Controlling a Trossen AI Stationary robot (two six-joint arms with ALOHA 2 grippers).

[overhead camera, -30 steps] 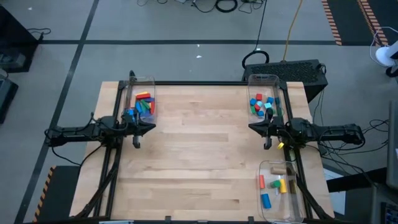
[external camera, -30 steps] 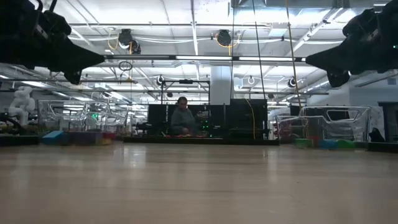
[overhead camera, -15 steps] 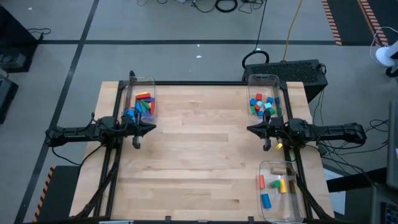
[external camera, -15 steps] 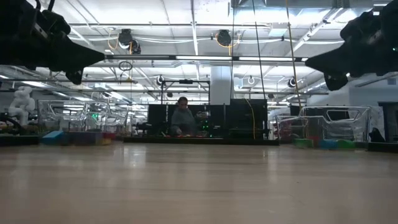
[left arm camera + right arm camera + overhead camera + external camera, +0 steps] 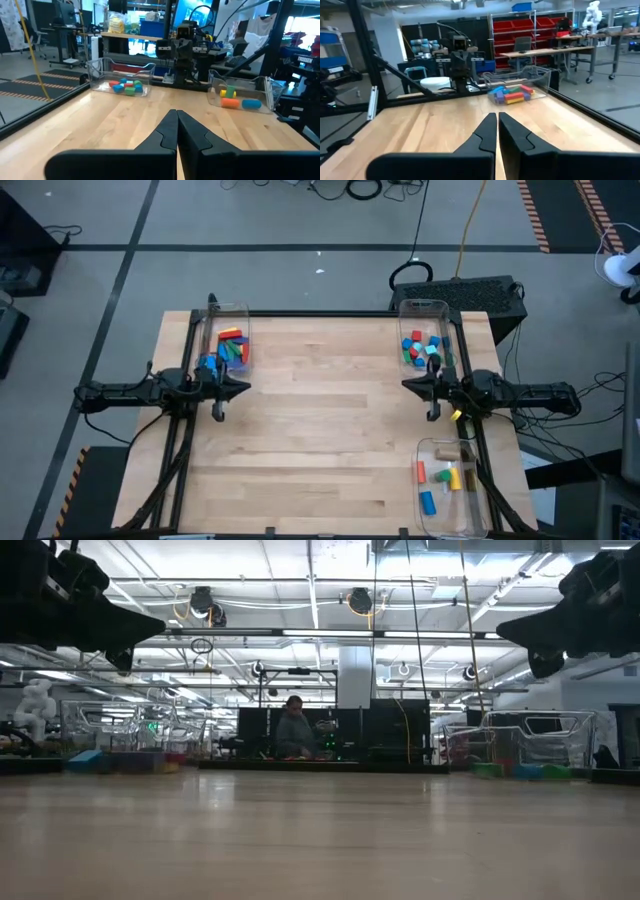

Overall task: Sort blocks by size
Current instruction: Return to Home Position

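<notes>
Scanning from above: small coloured wooden blocks (image 5: 231, 346) inside three clear plastic bins (image 5: 228, 308) at the light wooden table's (image 5: 320, 430) far-left, far-right and near-right corners, left gripper (image 5: 240, 387) and right gripper (image 5: 410, 385) over its side edges. Hanging high above it in the low view; pinched together on nothing in both wrist views. Might yet clip and spill the far-right bin near the right arm on a careless swing.

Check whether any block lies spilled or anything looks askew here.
Nothing stands out. The coloured wooden blocks all lie inside three clear plastic bins, none loose on the wooden table. Left gripper and right gripper hang shut above it.
</notes>
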